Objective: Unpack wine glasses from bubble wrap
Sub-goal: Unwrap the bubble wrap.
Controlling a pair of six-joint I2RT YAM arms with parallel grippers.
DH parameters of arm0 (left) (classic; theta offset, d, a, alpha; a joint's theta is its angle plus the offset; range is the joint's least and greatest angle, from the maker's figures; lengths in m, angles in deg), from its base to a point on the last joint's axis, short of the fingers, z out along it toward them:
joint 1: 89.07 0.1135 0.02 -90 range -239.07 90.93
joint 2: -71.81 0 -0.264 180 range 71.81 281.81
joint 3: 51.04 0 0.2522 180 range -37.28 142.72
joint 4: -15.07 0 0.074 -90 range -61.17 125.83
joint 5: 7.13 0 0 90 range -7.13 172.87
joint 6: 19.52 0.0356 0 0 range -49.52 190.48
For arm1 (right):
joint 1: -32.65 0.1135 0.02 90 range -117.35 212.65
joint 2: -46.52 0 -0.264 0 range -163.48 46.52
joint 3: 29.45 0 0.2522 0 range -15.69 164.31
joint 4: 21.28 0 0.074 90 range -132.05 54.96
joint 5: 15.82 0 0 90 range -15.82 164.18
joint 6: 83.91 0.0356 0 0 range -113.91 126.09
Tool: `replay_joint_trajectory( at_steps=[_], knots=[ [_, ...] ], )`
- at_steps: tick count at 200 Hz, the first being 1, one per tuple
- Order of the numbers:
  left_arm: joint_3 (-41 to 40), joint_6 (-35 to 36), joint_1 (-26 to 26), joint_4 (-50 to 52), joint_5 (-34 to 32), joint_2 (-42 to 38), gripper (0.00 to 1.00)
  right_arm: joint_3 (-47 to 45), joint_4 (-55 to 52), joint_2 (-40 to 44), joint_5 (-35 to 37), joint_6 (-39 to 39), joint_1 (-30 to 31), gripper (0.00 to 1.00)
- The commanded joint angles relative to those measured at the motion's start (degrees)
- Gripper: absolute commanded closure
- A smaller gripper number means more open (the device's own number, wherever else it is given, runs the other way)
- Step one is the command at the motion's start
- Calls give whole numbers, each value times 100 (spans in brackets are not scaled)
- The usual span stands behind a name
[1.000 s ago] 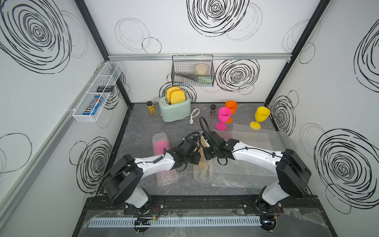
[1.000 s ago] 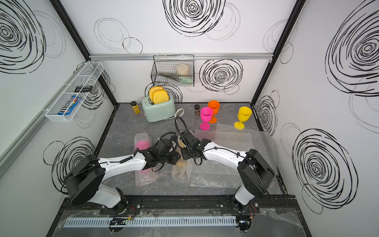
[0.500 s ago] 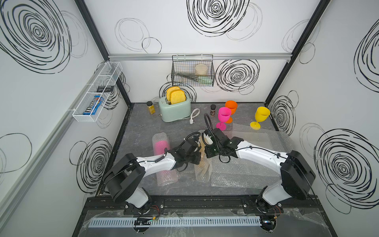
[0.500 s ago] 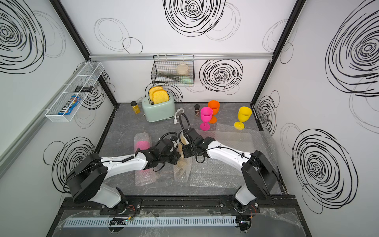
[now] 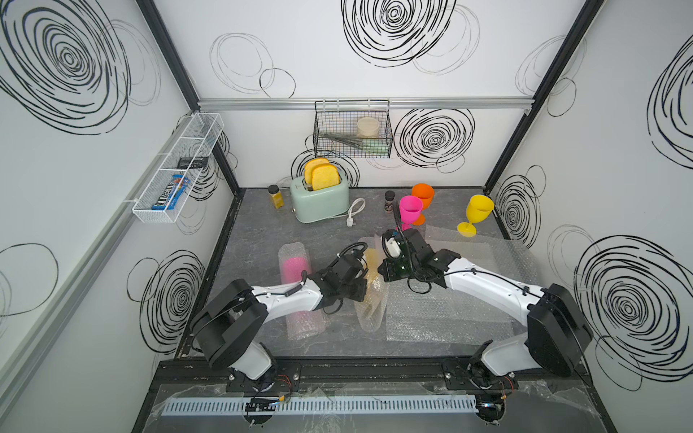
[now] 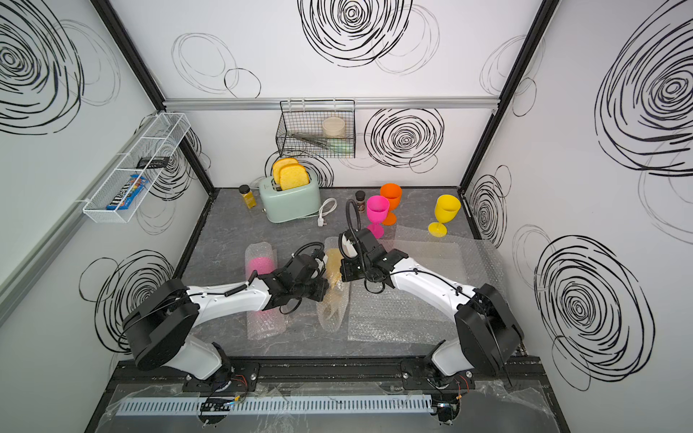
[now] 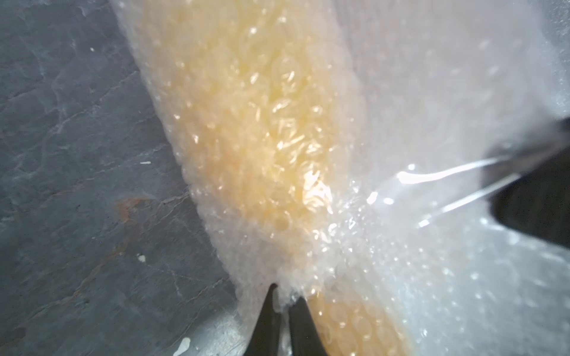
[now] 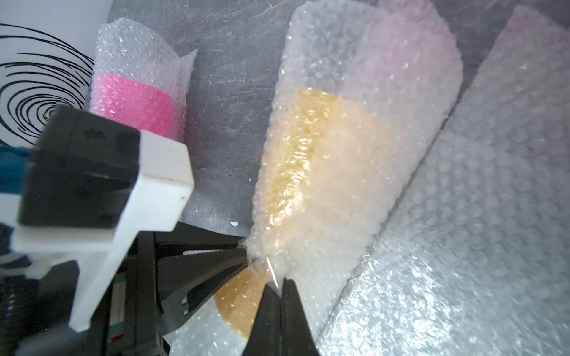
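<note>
As the wrapped yellow goblet (image 8: pixel 324 160) lies mid-table, long axis front-to-back, left gripper (image 7: pixel 284 296) clamps its bubble wrap (image 5: pixel 372 315), apparently at the stem, and right gripper, a little to the right, pulls a clear strip of tape or film from it.

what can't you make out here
- yellow glass: outline blurred by wrap in every view
- pink glass: partly under left arm, top views
- left end effector, right end effector: tips hidden by their own bodies, top views
- basket contents: too small, top views

You see yellow glass (image 8: pixel 308 160) in clear bubbly wrap (image 8: pixel 385 77), pink glass (image 8: pixel 135 104), grey veined bench (image 8: pixel 228 77), black-swirled white walls (image 5: pixel 337 75).
</note>
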Motion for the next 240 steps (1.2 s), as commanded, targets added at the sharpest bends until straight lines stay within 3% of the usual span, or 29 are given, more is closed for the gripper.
replay_joint_trajectory(
  at_steps=[1,57,117,148,172,240],
  knots=[
    [-158,-49,71,131,27,48,90,-157,302,269,-239,156,-147,100],
    [-270,-94,346,150,151,-396,88,-936,688,933,-371,288,-591,100],
    [-588,9,516,-779,751,-1319,84,-1382,843,2107,-546,195,-1208,100],
    [-649,17,502,-1070,1082,-1527,66,-1611,740,2656,-268,19,-1524,100],
    [-583,10,524,-934,1101,-1465,56,-1610,238,2850,-242,-182,-2023,100],
    [-512,-102,641,-786,1080,-1229,56,-1732,-431,3069,-309,-315,-3937,100]
  ],
)
